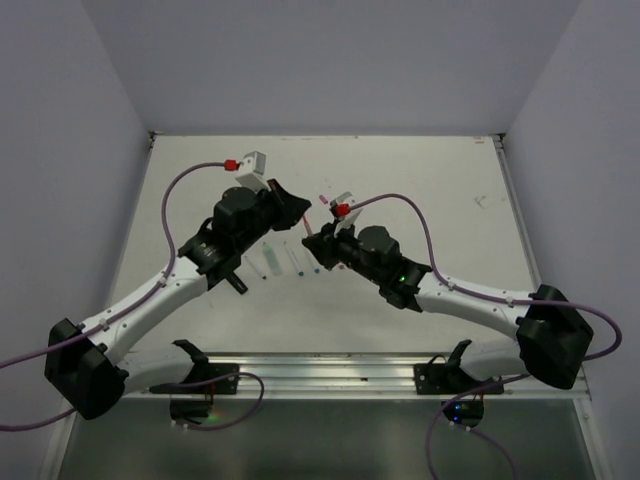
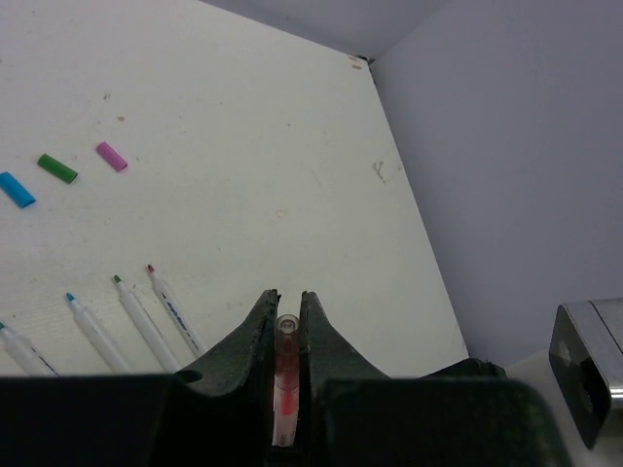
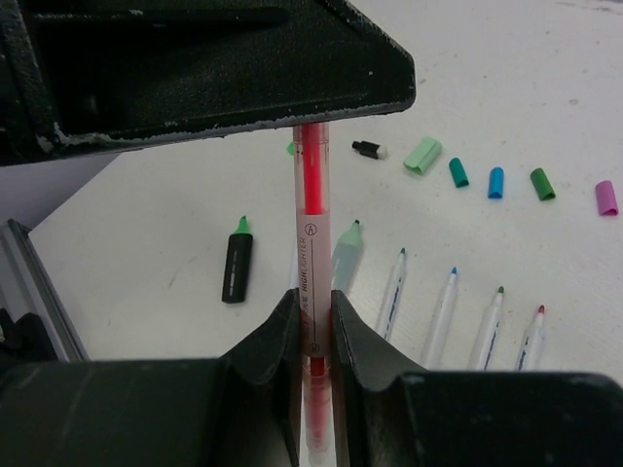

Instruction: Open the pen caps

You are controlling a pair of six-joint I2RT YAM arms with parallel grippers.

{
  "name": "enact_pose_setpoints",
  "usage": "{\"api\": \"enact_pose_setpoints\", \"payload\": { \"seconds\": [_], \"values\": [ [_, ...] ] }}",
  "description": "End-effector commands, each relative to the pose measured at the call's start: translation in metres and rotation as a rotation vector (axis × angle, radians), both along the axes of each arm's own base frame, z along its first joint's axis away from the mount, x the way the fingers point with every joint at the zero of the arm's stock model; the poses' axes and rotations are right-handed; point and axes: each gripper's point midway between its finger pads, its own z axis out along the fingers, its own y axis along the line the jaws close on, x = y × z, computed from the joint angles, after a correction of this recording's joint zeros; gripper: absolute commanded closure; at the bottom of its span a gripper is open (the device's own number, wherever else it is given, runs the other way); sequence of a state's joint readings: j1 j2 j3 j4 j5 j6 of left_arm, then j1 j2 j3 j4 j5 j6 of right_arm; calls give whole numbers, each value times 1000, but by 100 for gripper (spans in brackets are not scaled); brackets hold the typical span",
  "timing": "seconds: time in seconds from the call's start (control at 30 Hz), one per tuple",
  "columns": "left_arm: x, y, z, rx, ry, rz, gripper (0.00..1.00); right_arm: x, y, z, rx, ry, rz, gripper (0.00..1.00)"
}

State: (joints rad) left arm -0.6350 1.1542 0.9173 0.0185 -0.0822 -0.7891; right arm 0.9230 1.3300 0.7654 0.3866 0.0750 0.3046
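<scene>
A pink-red highlighter [image 3: 311,243] is held in the air between both grippers. My right gripper [image 3: 312,297] is shut on its labelled barrel. My left gripper [image 2: 288,297] is shut on its other, translucent pink end [image 2: 285,336]; I cannot tell if that end is a cap. In the top view the left gripper [image 1: 298,212] and the right gripper [image 1: 320,242] meet mid-table. Loose caps lie on the table: black [image 3: 368,149], pale green [image 3: 422,155], teal [image 3: 458,172], blue [image 3: 495,182], dark green [image 3: 541,184] and magenta [image 3: 606,197].
A black highlighter body with a green tip [image 3: 237,266] and a pale green highlighter [image 3: 346,255] lie below the held one. Several uncapped white pens [image 3: 443,302] lie in a row to the right. Grey walls enclose the white table [image 1: 420,180].
</scene>
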Motion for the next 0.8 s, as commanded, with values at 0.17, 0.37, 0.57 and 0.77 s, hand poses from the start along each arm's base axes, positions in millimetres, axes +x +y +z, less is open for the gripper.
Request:
{"api": "enact_pose_setpoints", "payload": {
  "seconds": [0.17, 0.37, 0.57, 0.77],
  "values": [
    [35, 86, 197, -292, -447, 317, 100, -28, -45, -97, -236, 176, -21, 100],
    [41, 110, 221, -258, -496, 387, 100, -35, -49, -103, -232, 199, -17, 100],
    [64, 126, 136, 27, -249, 442, 100, -34, -55, -88, -214, 179, -38, 100],
    [68, 153, 22, 245, 29, 443, 99, -35, -60, -81, -211, 166, -55, 100]
  ]
}}
